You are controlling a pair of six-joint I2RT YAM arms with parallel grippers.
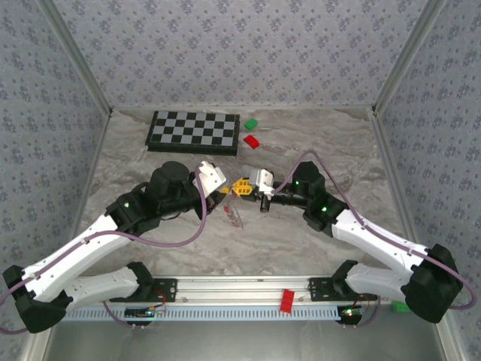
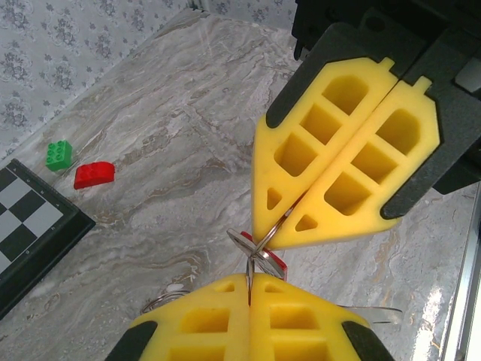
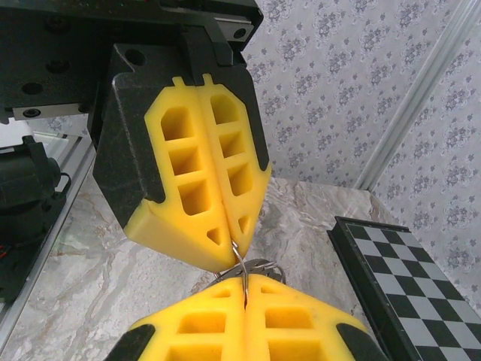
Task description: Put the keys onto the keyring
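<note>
Found left gripper [image 2: 249, 280] pinched shut on keyring [image 2: 240, 239], tip to tip with right gripper [image 2: 268, 239], likewise clamped on its wire, just nearside of chessboard [image 1: 194, 131]. Possibly one red key [image 2: 276, 263] at the tips; unclear. Advise holding ring steady, freeing one side only to thread loose keys [image 1: 234, 214].

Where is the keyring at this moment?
The keyring is near the table's middle in the top view, pinched where the tips of the left gripper and the right gripper meet, nearer the arms than the chessboard.
</note>
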